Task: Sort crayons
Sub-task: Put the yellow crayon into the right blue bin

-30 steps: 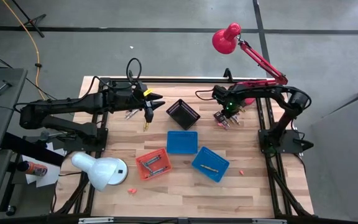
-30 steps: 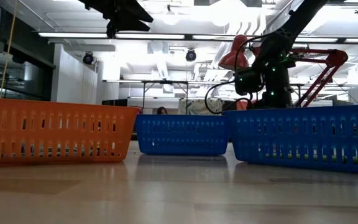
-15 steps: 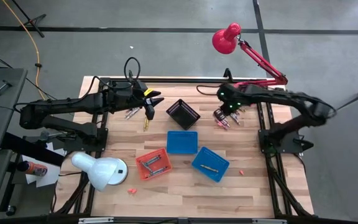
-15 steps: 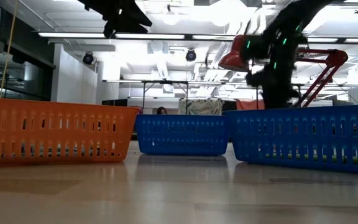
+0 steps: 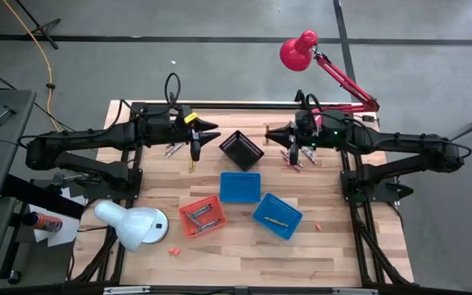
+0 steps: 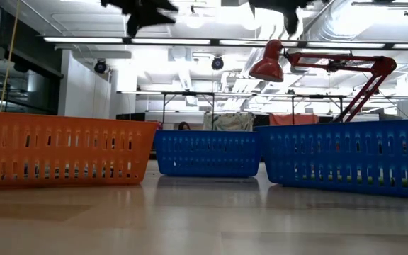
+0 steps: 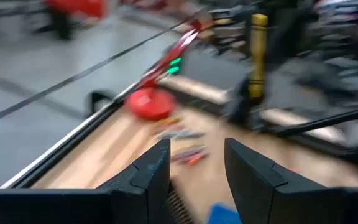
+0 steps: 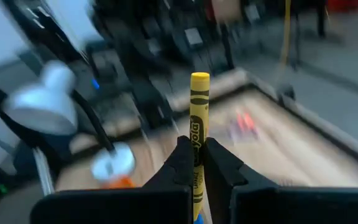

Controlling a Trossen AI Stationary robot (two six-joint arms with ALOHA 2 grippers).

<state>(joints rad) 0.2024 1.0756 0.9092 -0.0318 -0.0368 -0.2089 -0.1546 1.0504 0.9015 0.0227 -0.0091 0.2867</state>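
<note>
While the high view is showing its load as just a small bar, the right end effector is pinching an upright yellow crayon above the table; the left end effector is hovering spread and empty.

The mesh basket sits at the table's far middle, the left gripper to its left and the right gripper to its right. Three more baskets lie in front of it, loose crayons on either side.
</note>
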